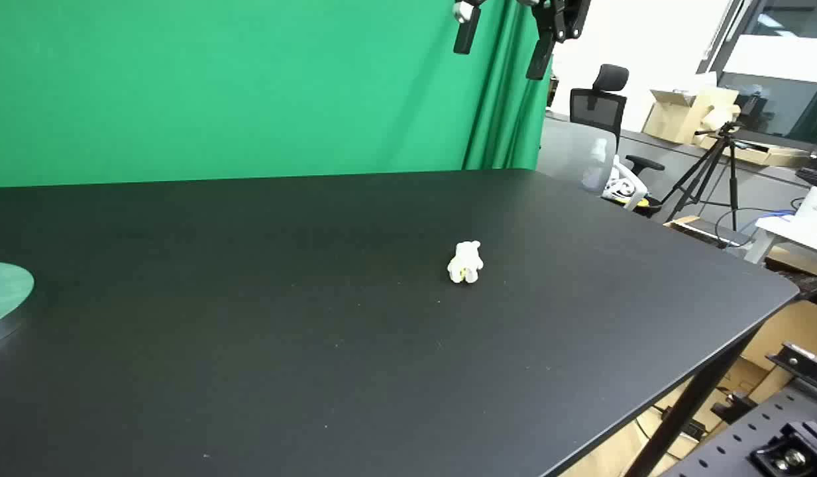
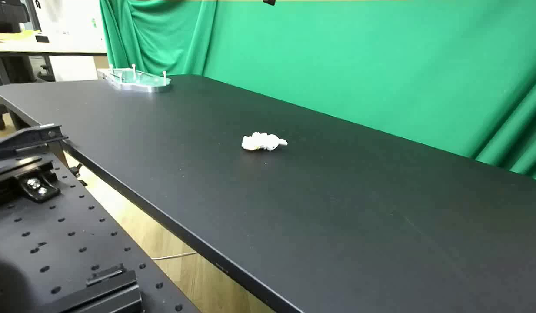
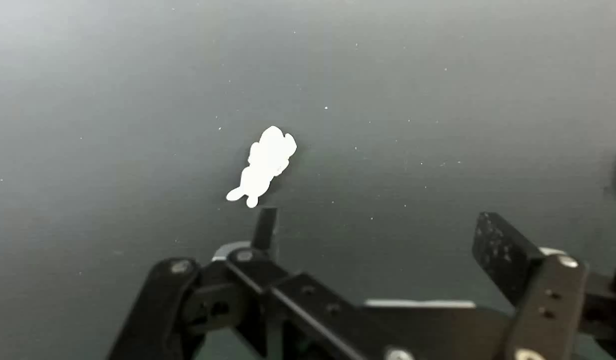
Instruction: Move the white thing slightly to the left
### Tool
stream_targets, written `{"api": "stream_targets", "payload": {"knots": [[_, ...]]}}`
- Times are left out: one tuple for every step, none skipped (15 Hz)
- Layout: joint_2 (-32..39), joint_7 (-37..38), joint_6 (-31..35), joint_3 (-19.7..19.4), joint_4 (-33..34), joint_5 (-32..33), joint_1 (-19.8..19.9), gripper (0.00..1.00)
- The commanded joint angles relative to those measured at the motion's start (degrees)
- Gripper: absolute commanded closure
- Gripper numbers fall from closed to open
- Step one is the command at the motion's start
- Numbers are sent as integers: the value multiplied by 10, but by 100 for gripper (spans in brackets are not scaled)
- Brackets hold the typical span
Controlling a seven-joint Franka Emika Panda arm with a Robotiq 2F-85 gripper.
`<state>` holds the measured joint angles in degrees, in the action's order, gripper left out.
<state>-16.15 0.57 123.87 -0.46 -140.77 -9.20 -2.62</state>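
The white thing is a small animal-shaped figure lying on the black table. It shows in both exterior views, at the middle right [image 1: 466, 262] and near the centre [image 2: 261, 141], and left of centre in the wrist view [image 3: 266, 162]. My gripper [image 1: 499, 63] is open and empty, high above the table at the top of an exterior view. Only a dark tip of it shows in the exterior view from the opposite side. In the wrist view the gripper's fingers [image 3: 377, 214] are wide apart, and the figure lies beyond the left fingertip, not between the fingers.
The black table [image 1: 249, 364] has an open edge beside a perforated metal plate [image 2: 89, 243] with black brackets. A clear plate with a metal rim and short posts [image 2: 139, 84] stands at the far end of the table. A green curtain [image 1: 249, 86] hangs behind the table.
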Motion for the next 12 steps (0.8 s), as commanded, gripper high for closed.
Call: {"api": "stream_targets", "payload": {"knots": [[0, -1, 0, 3, 1, -1, 4, 0], [0, -1, 0, 3, 1, -1, 4, 0], [0, -1, 0, 3, 1, -1, 4, 0], [0, -1, 0, 3, 1, -1, 4, 0], [0, -1, 1, 3, 1, -1, 4, 0], [0, -1, 1, 3, 1, -1, 4, 0], [0, -1, 1, 3, 1, -1, 4, 0], [0, -1, 1, 3, 1, -1, 4, 0], [0, -1, 1, 3, 1, -1, 4, 0], [0, -1, 1, 3, 1, -1, 4, 0], [3, 35, 16, 10, -1, 15, 12, 0], [7, 53, 28, 10, -3, 18, 17, 0]]}}
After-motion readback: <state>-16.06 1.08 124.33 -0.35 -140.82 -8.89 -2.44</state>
